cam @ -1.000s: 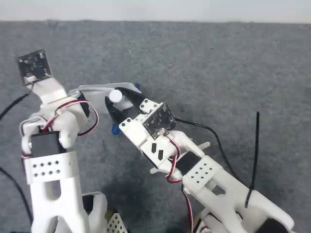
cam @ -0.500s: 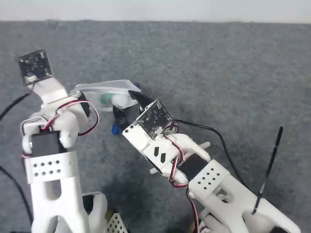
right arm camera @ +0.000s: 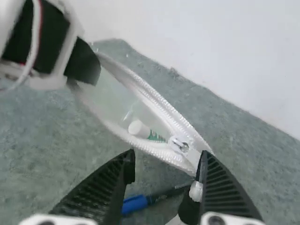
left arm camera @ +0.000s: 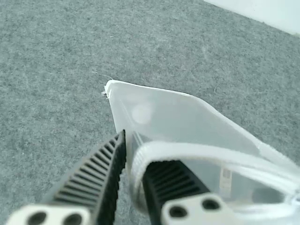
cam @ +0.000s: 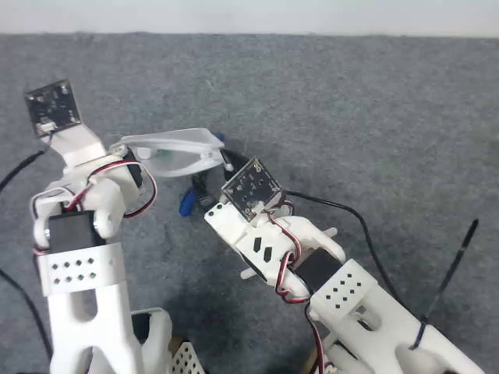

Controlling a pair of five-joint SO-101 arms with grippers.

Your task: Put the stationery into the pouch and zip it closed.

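Pouch (cam: 178, 148), one; blue pen (right arm camera: 137, 204), one.

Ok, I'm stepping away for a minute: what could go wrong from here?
The blue pen lies on the table, outside the pouch; zipping now would leave it out.
The left gripper pinches only one end of the pouch, so a pull on the zipper tab by the open right gripper might tug it free.

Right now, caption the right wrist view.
Open right gripper facing the translucent white zipper pouch, blue pen on grey carpet.
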